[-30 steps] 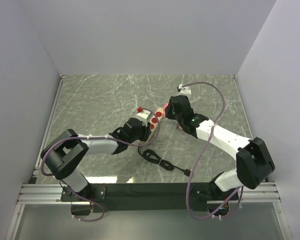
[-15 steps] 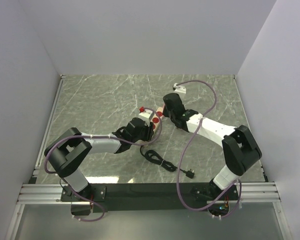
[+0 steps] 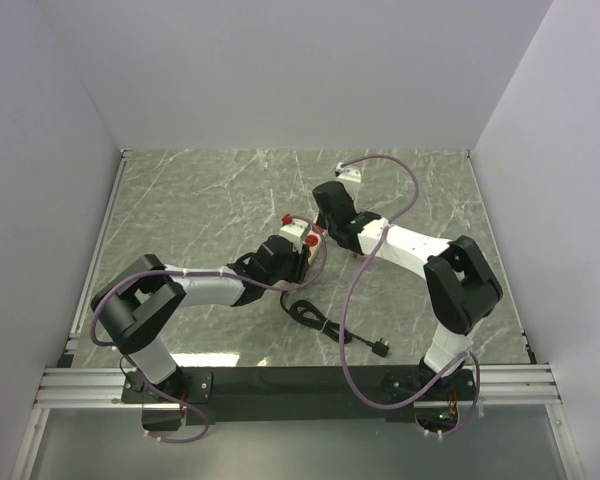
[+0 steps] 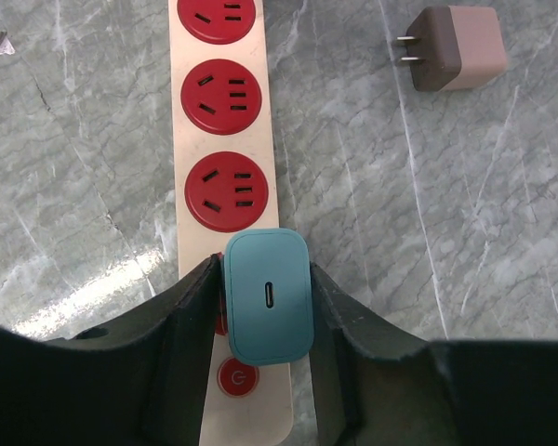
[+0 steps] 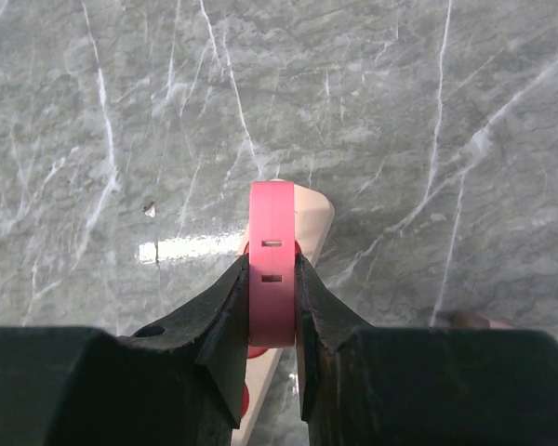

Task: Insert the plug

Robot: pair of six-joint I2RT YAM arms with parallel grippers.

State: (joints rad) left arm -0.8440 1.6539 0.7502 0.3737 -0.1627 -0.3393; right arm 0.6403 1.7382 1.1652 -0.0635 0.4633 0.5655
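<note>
Top view: the right arm has folded inward since a second ago, bringing the right gripper (image 5: 272,265) over the far end of the power strip (image 4: 223,144), clamped on a pink plug (image 5: 272,214). The left gripper (image 4: 265,269) has hardly moved; its jaws flank the teal plug (image 4: 267,295), which sits over the socket nearest the switch (image 4: 237,378). Insertion appears close. Both plugs' pins are hidden, so seating is unconfirmed. Whether the left jaws press the teal plug cannot be told.
</note>
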